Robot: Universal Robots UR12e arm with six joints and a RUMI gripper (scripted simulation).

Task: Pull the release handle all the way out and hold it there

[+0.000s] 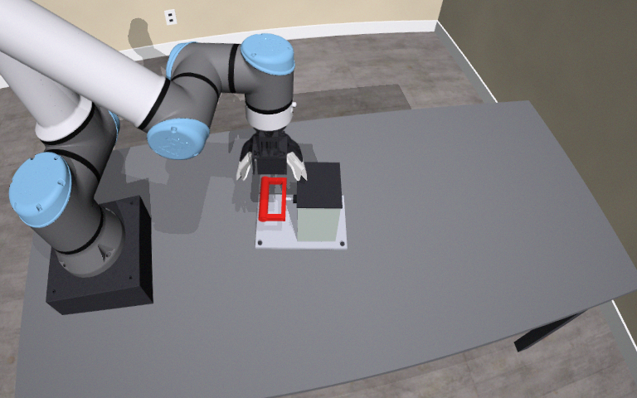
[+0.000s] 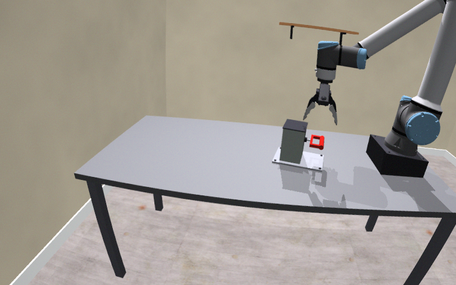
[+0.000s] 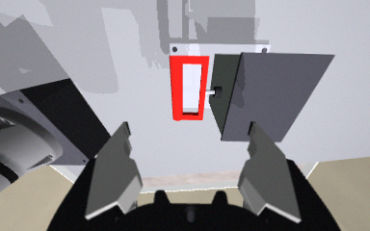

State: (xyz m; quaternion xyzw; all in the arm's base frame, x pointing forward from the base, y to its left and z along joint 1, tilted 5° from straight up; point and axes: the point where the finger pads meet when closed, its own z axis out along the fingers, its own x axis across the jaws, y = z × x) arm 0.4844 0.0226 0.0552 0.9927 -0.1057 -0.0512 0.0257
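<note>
The release handle point(image 1: 272, 199) is a red rectangular loop on a short rod that comes out of the side of a grey box with a dark top point(image 1: 319, 199). The box stands on a white baseplate point(image 1: 300, 235) on the table. The handle also shows in the exterior view point(image 2: 316, 141) and the wrist view point(image 3: 190, 88). My gripper point(image 1: 271, 174) hangs in the air well above the handle, pointing down, fingers wide open and empty. It also shows in the exterior view point(image 2: 320, 118) and the wrist view point(image 3: 189, 168). It touches nothing.
The arm's black base block point(image 1: 100, 258) sits on the table to the left of the fixture. The grey box point(image 2: 294, 141) rises beside the handle. A wooden shelf point(image 2: 317, 28) hangs on the wall behind the arm.
</note>
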